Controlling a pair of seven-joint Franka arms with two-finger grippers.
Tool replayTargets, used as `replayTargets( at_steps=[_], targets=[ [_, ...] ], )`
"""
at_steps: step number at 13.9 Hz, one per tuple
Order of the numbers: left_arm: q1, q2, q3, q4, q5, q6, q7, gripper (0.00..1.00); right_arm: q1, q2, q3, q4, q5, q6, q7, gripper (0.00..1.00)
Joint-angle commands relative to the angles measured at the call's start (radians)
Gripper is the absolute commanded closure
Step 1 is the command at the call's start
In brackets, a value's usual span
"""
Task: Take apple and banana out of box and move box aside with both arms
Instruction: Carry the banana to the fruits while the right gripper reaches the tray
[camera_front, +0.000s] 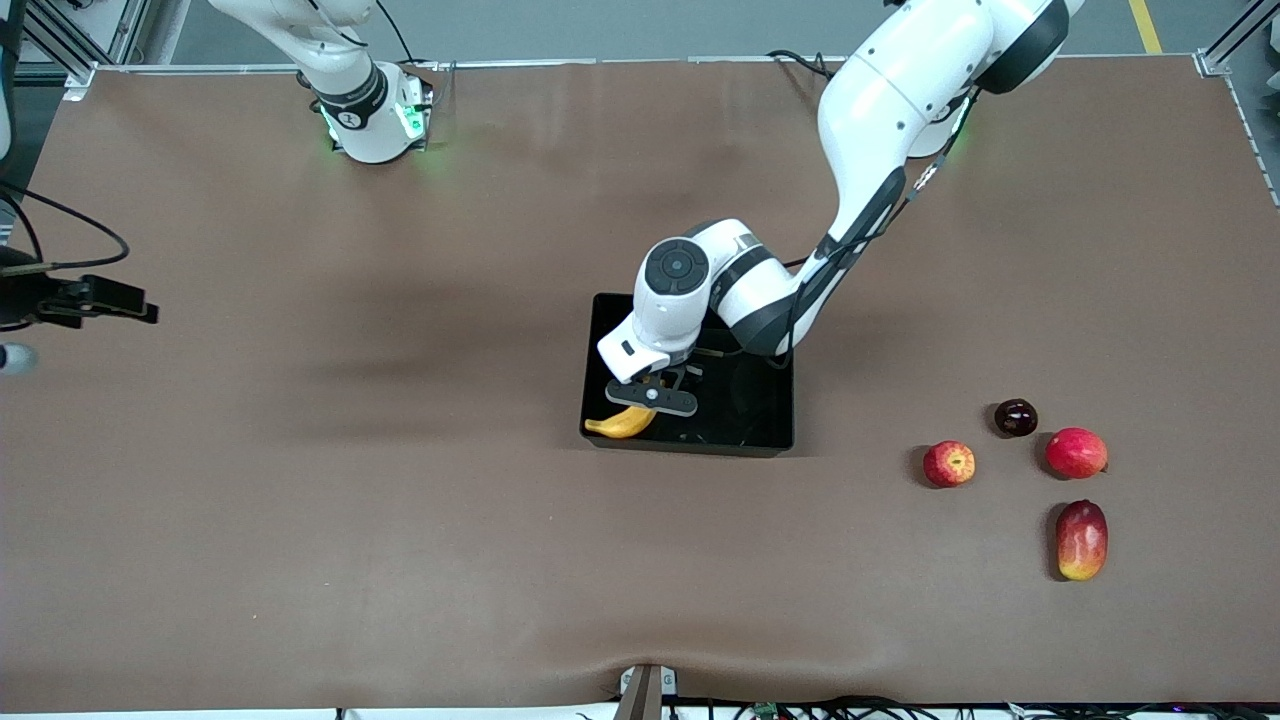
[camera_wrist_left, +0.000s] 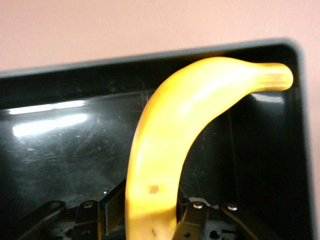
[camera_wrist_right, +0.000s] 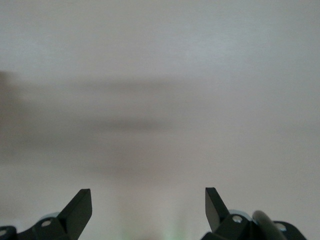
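On the brown tabletop (camera_front: 300, 480), front view: black tray (camera_front: 760, 420) sits mid-table, toward the left arm's end of centre. Left arm reaches from its base down into the tray; left gripper (camera_front: 655, 398) is low over the tray corner nearest the camera on the right arm's side, jaws clamped on the banana (camera_front: 620, 424). Banana's free end pokes out past the gripper at that corner, at or over the tray wall. Red apple with yellow patches (camera_front: 949, 463) lies on the tabletop toward the left arm's end, well apart from the tray. Near it: dark maroon round fruit (camera_front: 1015, 417), a plain red round fruit (camera_front: 1076, 452), and the oblong red-yellow mango (camera_front: 1082, 540), the mango nearest the camera. Right arm is moving, its base segment showing at the top of the view; its open black gripper shows at the view's edge on that end.

Left wrist view: banana (camera_wrist_left: 165, 145) runs up from between the jaws, curving to its stem tip at the tray (camera_wrist_left: 60, 150) corner; stem tip sits right at the rim. Finger (camera_wrist_left: 192, 220) touches the banana's side. Glossy tray floor underneath, brown tabletop past the rim.

Right wrist view: right gripper (camera_wrist_right: 148, 210) jaws spread wide, nothing between them, blurred pale surface below.
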Motion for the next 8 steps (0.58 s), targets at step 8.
replayTargets(
  at_steps=[8],
  targets=[
    [0.211, -0.217, 0.003, -0.01, 0.011, -0.179, 0.271, 1.0, 0.301, 0.082, 0.004, -0.006, 0.21, 0.146, 0.389, 0.0]
  ],
)
